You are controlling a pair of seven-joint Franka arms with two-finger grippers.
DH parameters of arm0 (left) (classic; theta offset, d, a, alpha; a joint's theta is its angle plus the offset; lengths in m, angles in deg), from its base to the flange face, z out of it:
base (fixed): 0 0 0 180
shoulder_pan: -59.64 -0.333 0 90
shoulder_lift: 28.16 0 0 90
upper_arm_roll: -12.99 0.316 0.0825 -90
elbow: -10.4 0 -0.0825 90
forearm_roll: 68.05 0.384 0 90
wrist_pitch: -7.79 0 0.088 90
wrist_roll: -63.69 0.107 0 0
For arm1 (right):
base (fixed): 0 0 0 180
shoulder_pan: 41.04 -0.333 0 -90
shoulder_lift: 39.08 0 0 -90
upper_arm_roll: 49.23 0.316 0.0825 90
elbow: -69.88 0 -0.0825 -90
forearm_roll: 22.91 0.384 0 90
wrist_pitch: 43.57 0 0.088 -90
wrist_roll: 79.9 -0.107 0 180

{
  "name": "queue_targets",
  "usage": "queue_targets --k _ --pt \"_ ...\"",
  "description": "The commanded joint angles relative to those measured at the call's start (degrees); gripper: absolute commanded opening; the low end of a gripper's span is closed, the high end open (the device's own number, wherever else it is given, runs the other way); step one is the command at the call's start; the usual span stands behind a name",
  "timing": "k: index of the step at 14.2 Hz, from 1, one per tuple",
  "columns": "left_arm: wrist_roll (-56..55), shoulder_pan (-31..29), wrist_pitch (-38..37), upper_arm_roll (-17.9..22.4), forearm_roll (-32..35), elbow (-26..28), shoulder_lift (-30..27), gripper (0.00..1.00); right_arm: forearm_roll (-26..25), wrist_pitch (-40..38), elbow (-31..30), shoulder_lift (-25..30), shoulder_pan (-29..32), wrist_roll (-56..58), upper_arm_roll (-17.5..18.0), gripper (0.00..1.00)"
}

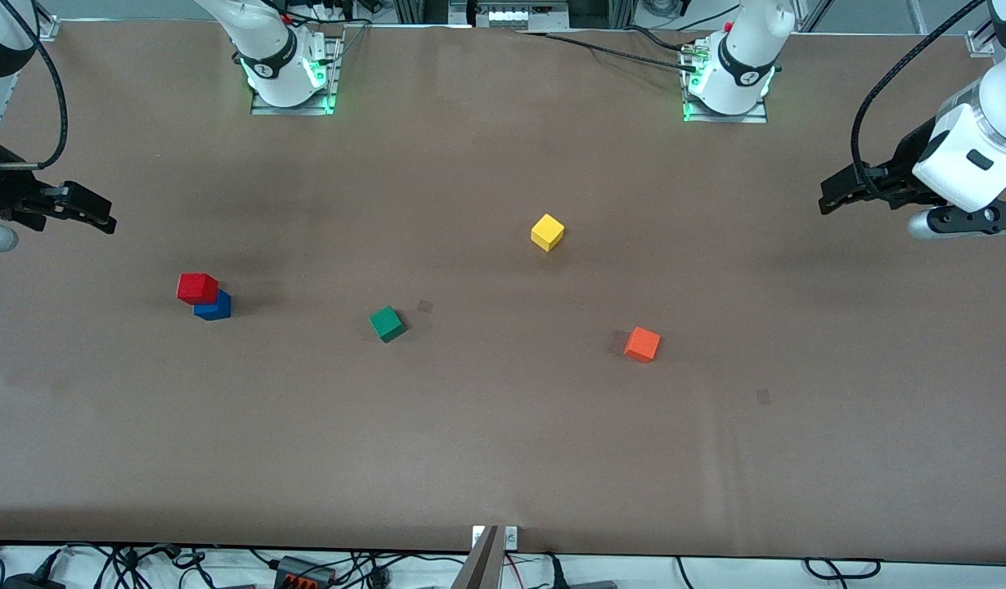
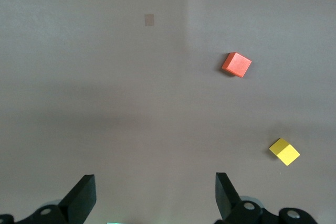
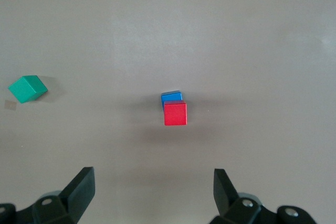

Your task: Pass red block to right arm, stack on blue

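Black fingers of the right gripper (image 3: 152, 192) stood spread and empty, up over the right arm's end of the brown table (image 1: 503, 458). The left gripper (image 2: 156, 198) hung likewise released, waiting over the left arm's end. The red block (image 1: 197, 287) sat stacked on the blue cube (image 1: 217, 308), slightly offset. The green cube (image 1: 387, 323) lay beside that stack toward the left arm's end. Only the left wrist view caught the orange cube (image 2: 236, 64) and yellow cube (image 2: 284, 151); the right wrist view caught the stack and the green cube instead.
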Motion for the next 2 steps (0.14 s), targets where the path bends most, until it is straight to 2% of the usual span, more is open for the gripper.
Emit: queue_targets --k 1,2 --pt "-0.6 -0.3 -0.7 -0.2 0.1 -2.0 0.9 1.00 -0.7 -0.7 -0.3 0.3 0.0 0.1 0.1 1.00" --pt "-0.6 -0.3 -0.5 -0.3 0.0 -2.0 0.9 1.00 -0.7 -0.7 -0.3 0.3 0.0 0.1 0.1 1.00"
